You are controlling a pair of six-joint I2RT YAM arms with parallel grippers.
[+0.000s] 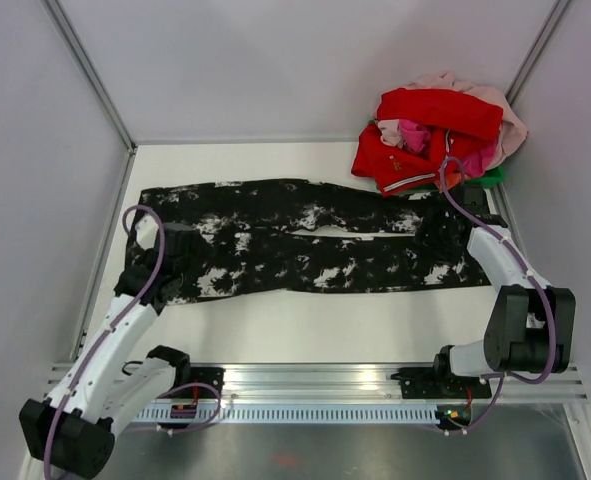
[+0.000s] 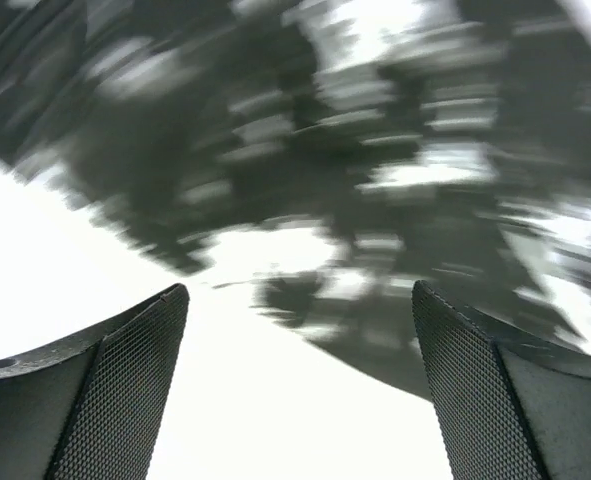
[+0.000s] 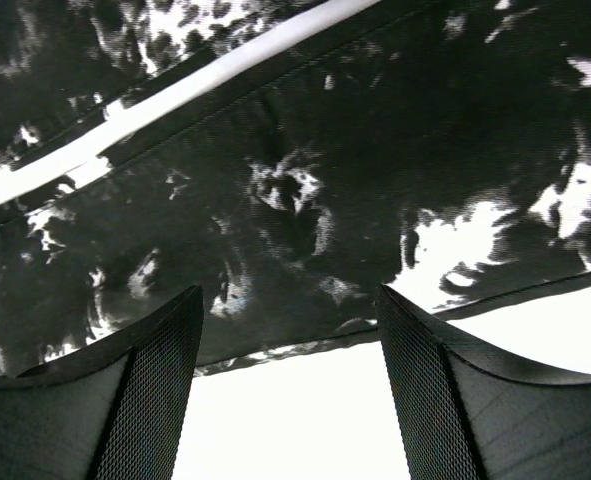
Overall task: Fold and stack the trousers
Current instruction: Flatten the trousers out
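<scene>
The trousers (image 1: 305, 245), black with white blotches, lie flat across the white table, their two legs side by side with a thin gap between them. My left gripper (image 1: 175, 262) hovers over their left end. In the blurred left wrist view it (image 2: 300, 290) is open and empty, with the fabric's (image 2: 375, 150) near edge ahead of the fingertips. My right gripper (image 1: 443, 222) is over the right end. In the right wrist view it (image 3: 290, 292) stands open just above the near hem of the cloth (image 3: 325, 180), holding nothing.
A heap of clothes sits in the back right corner: a red garment (image 1: 435, 115) with white trim, pink pieces (image 1: 415, 135) and a bit of green (image 1: 490, 178). White walls close the table on three sides. A metal rail (image 1: 305, 380) runs along the near edge.
</scene>
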